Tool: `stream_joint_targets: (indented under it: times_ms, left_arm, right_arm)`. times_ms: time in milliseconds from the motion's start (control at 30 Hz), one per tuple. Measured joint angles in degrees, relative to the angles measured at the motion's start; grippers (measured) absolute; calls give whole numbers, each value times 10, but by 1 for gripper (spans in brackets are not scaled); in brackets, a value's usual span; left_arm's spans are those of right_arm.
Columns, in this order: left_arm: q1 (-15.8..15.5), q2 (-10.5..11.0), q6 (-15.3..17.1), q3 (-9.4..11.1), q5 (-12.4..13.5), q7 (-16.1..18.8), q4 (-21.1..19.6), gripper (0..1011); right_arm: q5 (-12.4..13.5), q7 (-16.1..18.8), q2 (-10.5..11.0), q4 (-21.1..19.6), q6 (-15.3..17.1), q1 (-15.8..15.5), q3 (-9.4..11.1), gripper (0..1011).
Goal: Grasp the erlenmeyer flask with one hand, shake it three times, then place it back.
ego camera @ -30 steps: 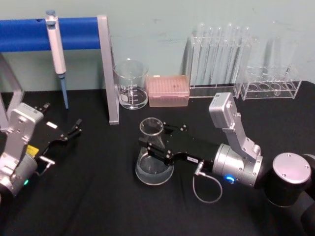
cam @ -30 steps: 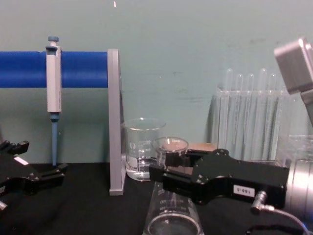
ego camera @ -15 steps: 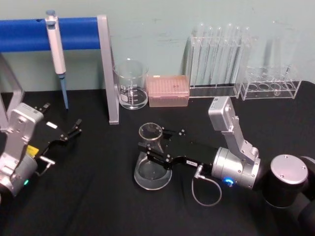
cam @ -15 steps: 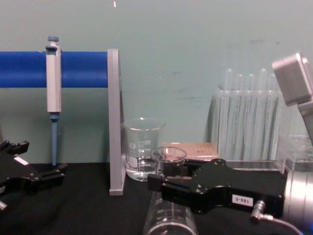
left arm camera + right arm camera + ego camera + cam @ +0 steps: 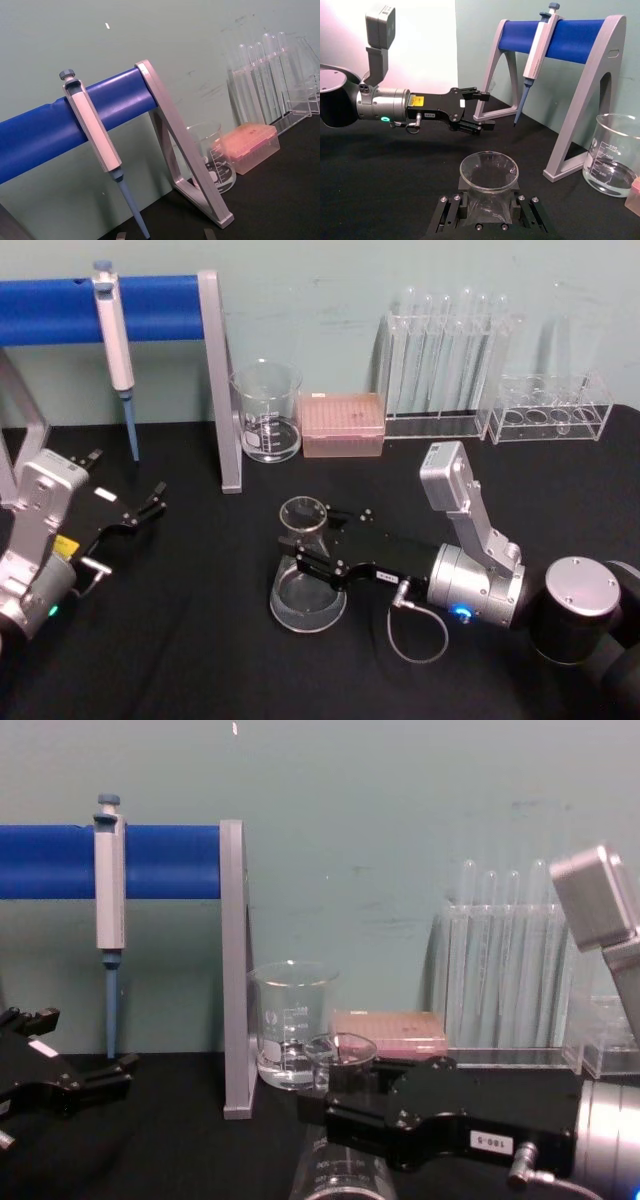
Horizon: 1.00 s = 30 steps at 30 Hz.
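Note:
The erlenmeyer flask [image 5: 308, 592] is clear glass with a wide base and a narrow flared neck. It stands upright in the middle of the black table. I cannot tell whether its base touches the cloth. My right gripper [image 5: 312, 545], the hand, reaches in from the right and is shut on the flask's neck. From the right wrist, the flask [image 5: 489, 176] rim sits between the fingers of that gripper [image 5: 489, 209]. The chest view has the right gripper in front of the flask. At the left, my left gripper [image 5: 150, 505] rests open, also seen as the left gripper [image 5: 482, 111].
A glass beaker [image 5: 267, 412] with a little liquid and a pink tip box [image 5: 342, 424] stand behind the flask. A pipette [image 5: 115, 335] hangs on the blue-barred stand [image 5: 218, 380] at back left. Test-tube racks [image 5: 445, 365] [image 5: 555, 412] line the back right.
My right gripper has carried the flask downward and a little toward me and to the left. The left arm has not moved.

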Motion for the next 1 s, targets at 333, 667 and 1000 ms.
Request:
stream_joint_targets:
  times_ms: [333,667,1000]
  left_arm:
    - [0,0,0,0,0,0,0,1001]
    - [0,0,0,0,0,0,0,1001]
    - [0,0,0,0,0,0,0,1001]
  right_arm:
    - [5,4,-3,10,-3,1,-3,457]
    - [10,3,-5,13,-1,0,-5,457]
    - [16,3,-5,14,8,0,-6,457]
